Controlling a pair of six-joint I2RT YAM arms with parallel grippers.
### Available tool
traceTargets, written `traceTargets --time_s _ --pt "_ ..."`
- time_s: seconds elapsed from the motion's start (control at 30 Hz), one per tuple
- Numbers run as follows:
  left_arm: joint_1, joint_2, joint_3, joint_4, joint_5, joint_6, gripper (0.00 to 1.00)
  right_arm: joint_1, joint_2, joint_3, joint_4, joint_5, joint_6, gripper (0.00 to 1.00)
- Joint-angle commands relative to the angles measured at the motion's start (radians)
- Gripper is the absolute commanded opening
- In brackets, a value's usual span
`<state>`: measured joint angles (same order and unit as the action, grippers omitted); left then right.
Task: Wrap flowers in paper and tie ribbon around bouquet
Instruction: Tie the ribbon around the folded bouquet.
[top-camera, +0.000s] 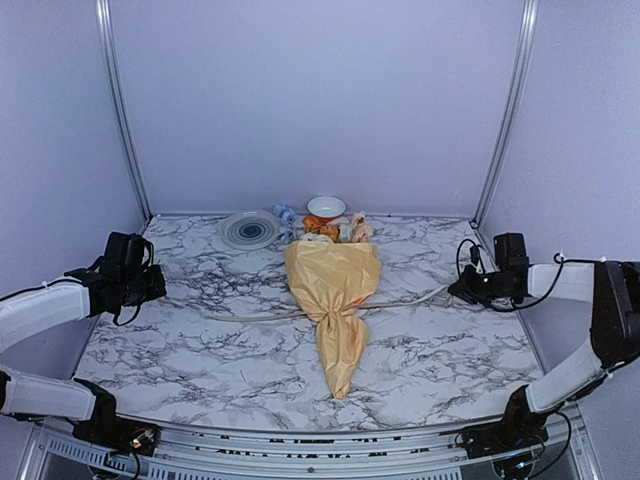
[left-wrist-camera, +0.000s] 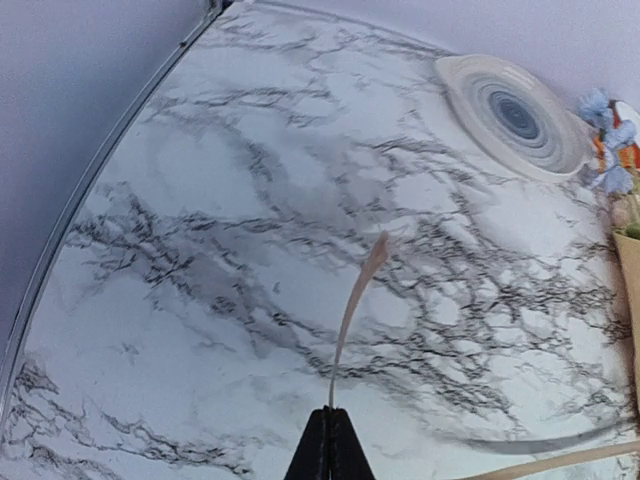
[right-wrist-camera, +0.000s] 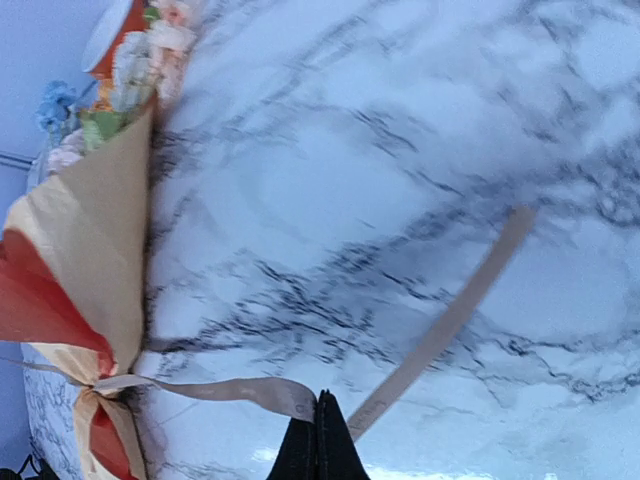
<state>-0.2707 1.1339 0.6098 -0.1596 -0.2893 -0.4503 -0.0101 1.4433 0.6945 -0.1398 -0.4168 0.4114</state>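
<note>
Bouquet (top-camera: 335, 290) lying flat mid worktop (top-camera: 180, 340), pointed end toward near edge, flowers (top-camera: 330, 228) poking out wide end by back wall. Tan-yellow paper (right-wrist-camera: 110, 220) cinched at waist, orange inner face showing. Ribbon (top-camera: 255, 314) tied round that waist, strands running out left and right. Left fingers (left-wrist-camera: 318, 452) pinched shut on one ribbon end, loose tip curling past them. Right fingers (right-wrist-camera: 305, 452) clamped on other strand, tail trailing off beyond. Ringed plate (top-camera: 250, 230) and small white bowl (top-camera: 326, 206) at far edge near flower heads.
</note>
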Motion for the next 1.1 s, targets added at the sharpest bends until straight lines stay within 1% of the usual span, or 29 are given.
traceTargets --time_s 0.0,0.17,0.27,0.43,0.67,0.73,0.83,0.9,1.0,1.03,1.07 --pt "-0.145 -0.036 0.117 -0.025 -0.030 0.039 0.00 0.140 -0.103 0.143 -0.036 -0.011 -0.059 0.00" --pt "-0.335 -0.020 0.243 -0.031 -0.036 0.076 0.00 0.350 -0.158 0.272 -0.041 -0.198 -0.173 0.00" --pt "-0.428 -0.023 0.306 -0.033 -0.060 0.102 0.00 0.426 -0.199 0.316 -0.027 -0.264 -0.194 0.00" --pt "-0.543 -0.036 0.377 -0.049 -0.143 0.148 0.00 0.441 -0.248 0.321 0.021 -0.316 -0.153 0.00" --pt "-0.561 -0.077 0.387 -0.111 -0.227 0.122 0.00 0.441 -0.267 0.303 0.017 -0.302 -0.128 0.00" --pt "-0.561 -0.102 0.385 -0.135 -0.250 0.110 0.00 0.441 -0.277 0.300 -0.005 -0.264 -0.124 0.00" --pt "-0.562 -0.161 0.364 -0.165 -0.289 0.092 0.00 0.425 -0.293 0.309 -0.122 -0.124 -0.132 0.00" --pt "-0.562 -0.199 0.351 -0.168 -0.270 0.087 0.00 0.402 -0.295 0.305 -0.213 0.022 -0.112 0.00" --pt "-0.572 -0.222 0.347 -0.150 -0.183 0.070 0.00 0.374 -0.259 0.293 -0.388 0.265 -0.064 0.00" --pt "-0.590 -0.216 0.350 -0.137 -0.157 0.078 0.00 0.364 -0.240 0.282 -0.435 0.306 -0.050 0.01" --pt "-0.611 -0.207 0.357 -0.124 -0.137 0.088 0.00 0.359 -0.222 0.267 -0.470 0.330 -0.041 0.13"
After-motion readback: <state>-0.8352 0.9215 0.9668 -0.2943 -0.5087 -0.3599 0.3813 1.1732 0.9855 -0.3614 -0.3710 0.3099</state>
